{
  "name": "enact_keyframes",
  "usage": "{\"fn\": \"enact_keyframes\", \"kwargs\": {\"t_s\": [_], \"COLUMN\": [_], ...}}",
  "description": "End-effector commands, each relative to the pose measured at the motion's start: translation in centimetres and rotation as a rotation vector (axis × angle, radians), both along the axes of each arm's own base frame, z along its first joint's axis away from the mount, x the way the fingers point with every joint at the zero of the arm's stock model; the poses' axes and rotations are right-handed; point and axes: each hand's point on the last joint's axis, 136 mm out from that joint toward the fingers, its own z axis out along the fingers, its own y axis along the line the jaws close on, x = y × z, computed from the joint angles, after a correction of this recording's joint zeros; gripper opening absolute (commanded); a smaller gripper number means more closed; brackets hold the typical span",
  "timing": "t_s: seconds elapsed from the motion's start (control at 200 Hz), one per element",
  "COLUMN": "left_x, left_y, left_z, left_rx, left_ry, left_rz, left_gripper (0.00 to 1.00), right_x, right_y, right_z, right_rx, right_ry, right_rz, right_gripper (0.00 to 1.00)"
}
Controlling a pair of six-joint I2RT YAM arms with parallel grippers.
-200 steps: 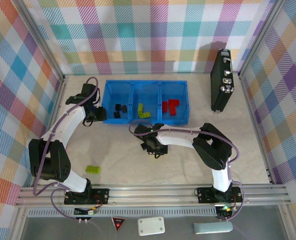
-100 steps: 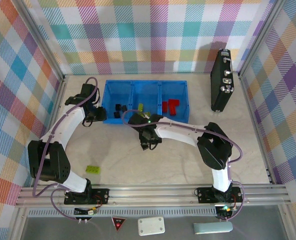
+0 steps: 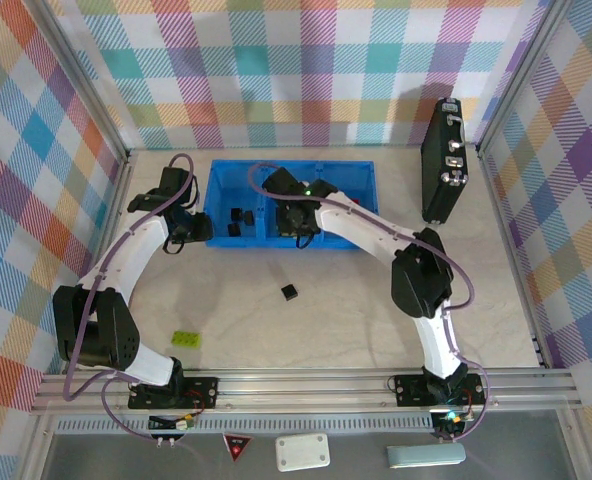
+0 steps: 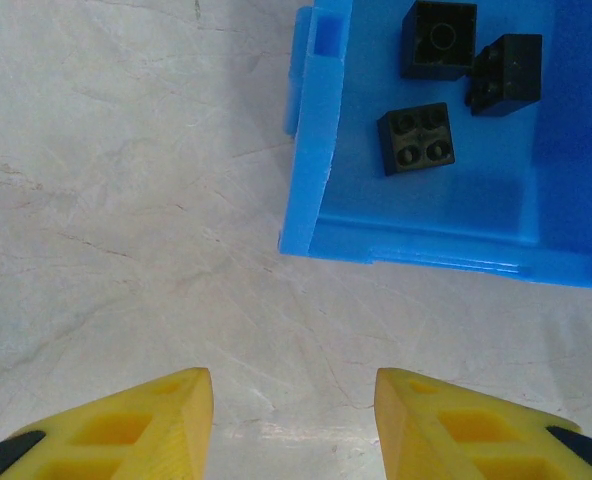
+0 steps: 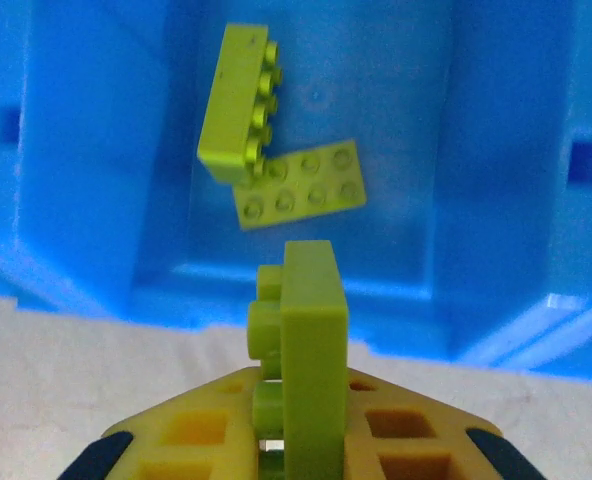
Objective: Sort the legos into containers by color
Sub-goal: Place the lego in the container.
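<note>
Where right tool pinches green brick, lower end hidden (frame-cut)

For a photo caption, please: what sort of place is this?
Probably a robot lab work cell: plaid backdrop walls enclose the table, and an aluminium rail carries the left arm and right arm.

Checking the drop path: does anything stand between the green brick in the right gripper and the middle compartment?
Only the tray's near wall, low ahead of the held green brick. Two green bricks lie farther in.
</note>
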Motion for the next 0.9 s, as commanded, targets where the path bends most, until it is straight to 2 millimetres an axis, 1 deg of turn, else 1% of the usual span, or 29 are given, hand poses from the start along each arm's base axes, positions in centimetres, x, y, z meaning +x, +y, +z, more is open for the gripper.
{"fn": "enact_keyframes", "kwargs": {"t_s": [0.0,0.17,0.295,0.5,0.67,0.895], "left_x": [0.0,0.0,0.0,0.0,0.0,0.0], "left_y": [0.2,0.1,0.1,0.1,0.1,0.1], "left_z": [0.5,0.3,0.2,0.0,-0.1,-0.3], "left_rx": [-0.007,-0.010,-0.012,-0.008,-0.009,-0.007], "left_ry": [-0.025,-0.020,-0.016,-0.014,-0.007,-0.004], "left_rz": [-0.010,-0.011,-0.013,-0.010,-0.010,-0.012], "left_gripper": [0.46,0.46,0.46,0.46,0.46,0.46], "right_x": [1.4,4.0,5.7,7.8,9.0,9.5], "right_y": [-0.1,0.1,0.2,0.8,0.9,1.2], "right_z": [-0.7,-1.8,-3.2,-4.7,-6.2,-8.2], "right_rx": [-0.019,0.001,0.004,0.039,0.050,0.069], "right_ry": [0.027,0.044,0.057,0.068,0.083,0.108], "right_rz": [0.031,0.021,0.015,0.010,-0.004,-0.015], "right_gripper": [0.20,0.20,0.20,0.20,0.20,0.20]}}
